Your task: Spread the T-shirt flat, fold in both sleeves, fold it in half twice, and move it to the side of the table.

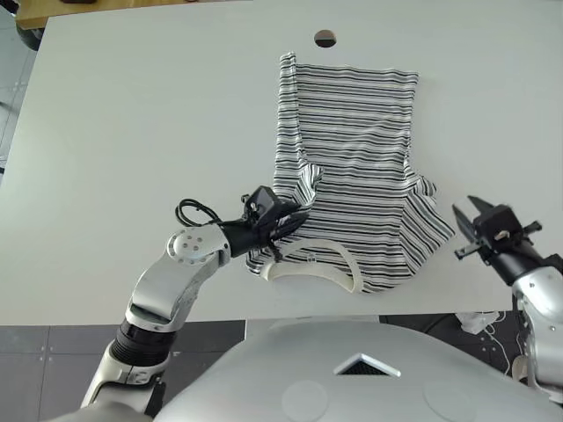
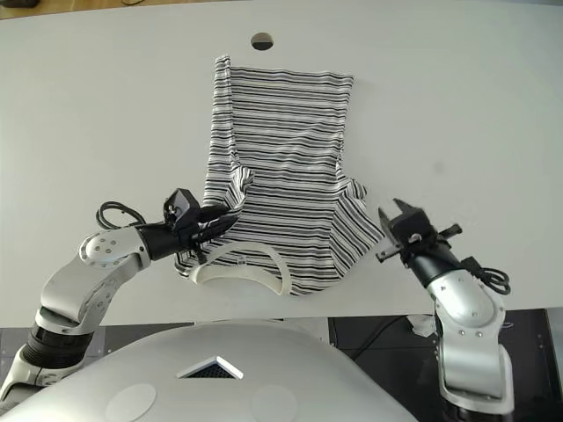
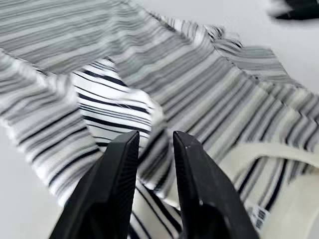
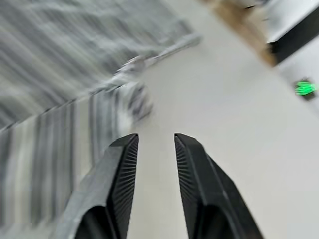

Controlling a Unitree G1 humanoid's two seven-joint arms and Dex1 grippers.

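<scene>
At the near edge of the white bench, the striped T-shirt lies with its cream collar toward the robot and its hem pointing away. A small tag sits inside the collar band.

The left gripper is low over the shirt's left shoulder, just beside the collar. Its two black fingers stand a narrow gap apart, with striped cloth showing between them and nothing pinched. Just beyond its tips the left sleeve is rumpled and turned in over the body of the shirt.

On the other side, the right gripper hangs over bare bench just beside the right sleeve, apart from it. Its fingers are likewise parted and hold nothing. That sleeve sticks out from the body toward the gripper, with a crease where it meets the chest and a small bunch of cloth at the armpit.

Farther out, the body of the shirt lies mostly flat and runs straight to the hem. Its left side is slightly rolled along the edge up to the far corner. The shirt sits near the bench's middle, with a wide stretch of bare top on either side.

Past the hem, near the far edge, there is a round hole in the bench, apart from the cloth.
</scene>
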